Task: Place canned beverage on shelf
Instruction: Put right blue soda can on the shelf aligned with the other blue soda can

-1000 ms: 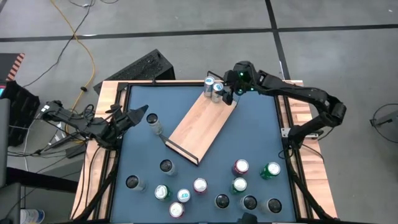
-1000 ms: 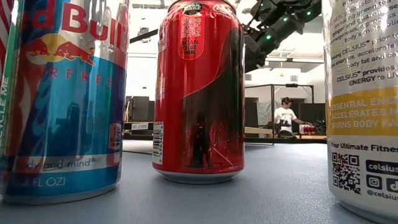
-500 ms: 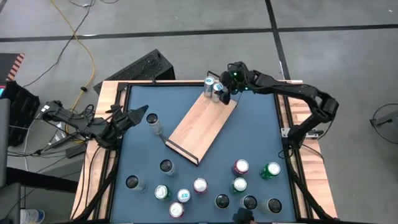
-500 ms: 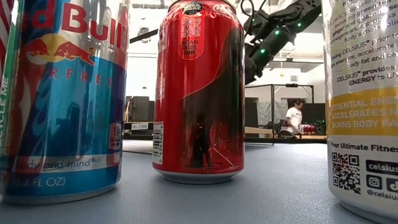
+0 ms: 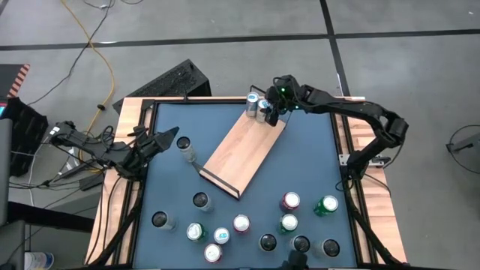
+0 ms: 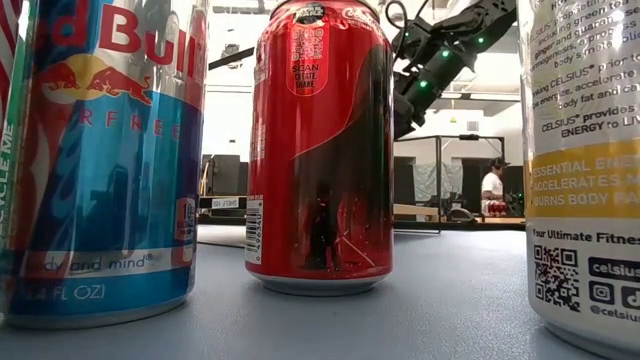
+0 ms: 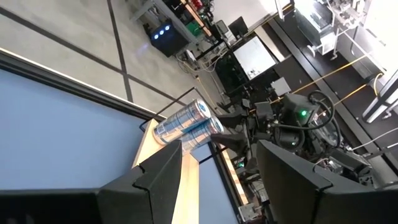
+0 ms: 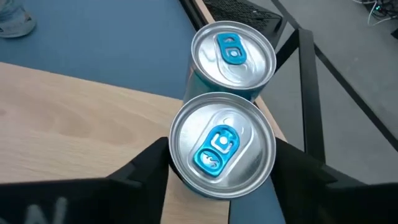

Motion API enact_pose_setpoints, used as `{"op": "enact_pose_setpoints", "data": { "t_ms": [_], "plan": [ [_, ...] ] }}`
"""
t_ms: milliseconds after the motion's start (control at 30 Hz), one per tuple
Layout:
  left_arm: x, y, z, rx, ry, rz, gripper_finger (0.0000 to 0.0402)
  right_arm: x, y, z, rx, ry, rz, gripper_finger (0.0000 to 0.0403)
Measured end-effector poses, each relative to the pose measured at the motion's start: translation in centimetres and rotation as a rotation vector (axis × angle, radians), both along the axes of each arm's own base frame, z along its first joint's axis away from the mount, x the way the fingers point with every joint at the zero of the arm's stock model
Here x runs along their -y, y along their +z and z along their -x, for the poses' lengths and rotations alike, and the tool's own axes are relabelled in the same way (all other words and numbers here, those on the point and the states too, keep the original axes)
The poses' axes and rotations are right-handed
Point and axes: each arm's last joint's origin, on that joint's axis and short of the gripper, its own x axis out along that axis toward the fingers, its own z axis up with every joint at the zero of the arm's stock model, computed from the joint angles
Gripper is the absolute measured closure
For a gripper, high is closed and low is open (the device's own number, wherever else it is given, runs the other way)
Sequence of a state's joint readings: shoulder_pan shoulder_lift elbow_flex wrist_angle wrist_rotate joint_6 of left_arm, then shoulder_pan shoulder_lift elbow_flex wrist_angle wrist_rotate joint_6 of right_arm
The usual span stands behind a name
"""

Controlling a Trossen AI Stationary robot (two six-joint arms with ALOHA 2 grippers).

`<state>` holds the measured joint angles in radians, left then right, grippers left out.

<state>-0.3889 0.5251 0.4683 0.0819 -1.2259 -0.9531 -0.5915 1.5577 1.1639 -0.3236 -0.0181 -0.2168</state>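
The bench [image 5: 315, 161], blue-topped with a wooden rim, carries the shelf [image 5: 241, 154], a light-wood board lying diagonally near its middle; all places below are given from this shelf. The left arm waits well off the shelf's left side, its left gripper [image 5: 166, 139] half open and empty, near a lone can [image 5: 184, 145]. The right arm reaches over the shelf's far corner. A second ago the right gripper [image 5: 268, 112] stood slightly farther right; it has since slid in, and its fingers [image 8: 146, 163] now flank the nearer of two silver cans, the held can [image 8: 222, 144], narrowly closed on it as far as can be judged. This can stands on the far corner, touching its neighbour can [image 8: 233, 57]. The grasp therefore appears nearly complete. The far corner is crowded: the shelf's edge and the bench rim lie just beside both cans. Open board stretches toward the near end, where the wire rail [image 5: 217, 182] closes it. A cluster of spare cans [image 5: 289, 223] stands beyond the near end.
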Motion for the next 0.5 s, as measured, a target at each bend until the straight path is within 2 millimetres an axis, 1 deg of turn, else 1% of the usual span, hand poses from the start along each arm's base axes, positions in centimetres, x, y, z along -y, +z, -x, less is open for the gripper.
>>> {"op": "enact_pose_setpoints", "data": {
  "t_ms": [100, 167, 233, 400, 500],
  "plan": [
    [0.0, 0.0, 0.0, -0.001, 0.000, 0.002, 0.0207, -0.1, 0.0, 0.1, -0.009, -0.007, -0.014, 0.0207],
    [0.0, -0.1, 0.0, -0.002, 0.000, 0.003, 0.0207, -0.2, 0.1, 0.3, -0.006, -0.018, -0.026, 0.0214],
    [0.0, -0.2, 0.0, -0.003, 0.000, 0.006, 0.0207, -0.4, 0.1, 0.2, 0.000, -0.030, -0.039, 0.0212],
    [0.0, -0.2, 0.0, 0.000, -0.001, 0.012, 0.0207, -0.8, 0.4, 0.3, 0.016, -0.058, -0.074, 0.0189],
    [0.0, -0.2, 0.0, 0.000, -0.001, 0.012, 0.0207, -1.2, 0.6, 0.3, 0.036, -0.088, -0.100, 0.0188]
  ]
}}
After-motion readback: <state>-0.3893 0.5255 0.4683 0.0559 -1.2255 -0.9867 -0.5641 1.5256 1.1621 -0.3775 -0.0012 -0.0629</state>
